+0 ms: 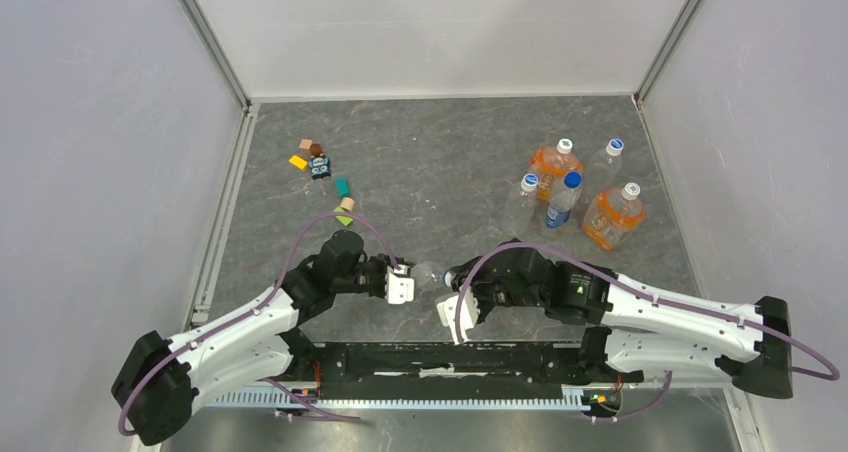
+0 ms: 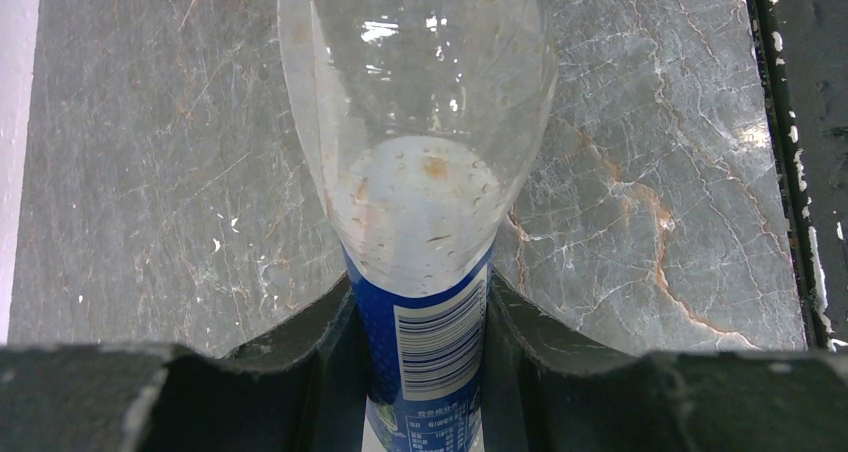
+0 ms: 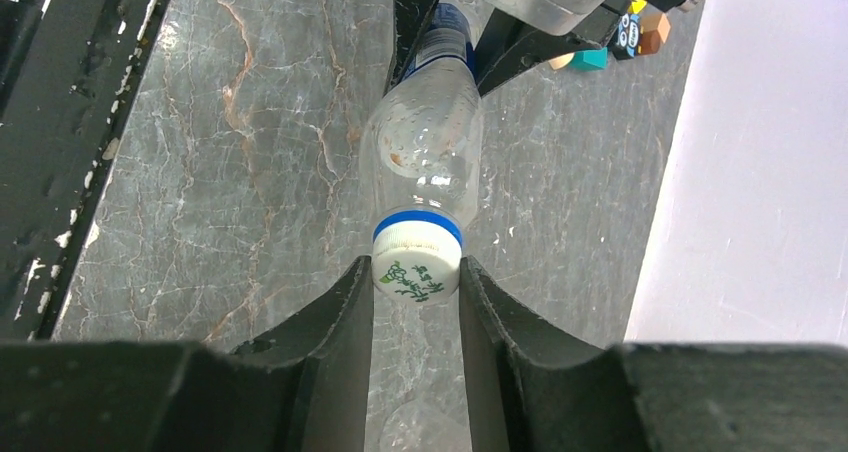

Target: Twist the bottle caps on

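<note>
A slim clear bottle (image 1: 426, 274) with a blue label band (image 2: 432, 344) is held tilted above the table, neck end higher, between my two grippers. My left gripper (image 2: 420, 302) is shut on its labelled body; it also shows in the top view (image 1: 404, 284). In the right wrist view the bottle (image 3: 425, 142) points its neck at my right gripper (image 3: 416, 280). A small white cap (image 3: 416, 270) with green print sits on the mouth, against a blue neck ring. Both right fingertips press on the cap's sides. The right gripper also shows in the top view (image 1: 452, 290).
At the back right stand two orange-liquid bottles (image 1: 552, 162) (image 1: 613, 217), two clear white-capped bottles (image 1: 606, 162) (image 1: 520, 200) and a blue-capped bottle (image 1: 563, 202). Small toy blocks (image 1: 320, 164) lie at the back left. The black rail (image 1: 450, 357) runs along the near edge.
</note>
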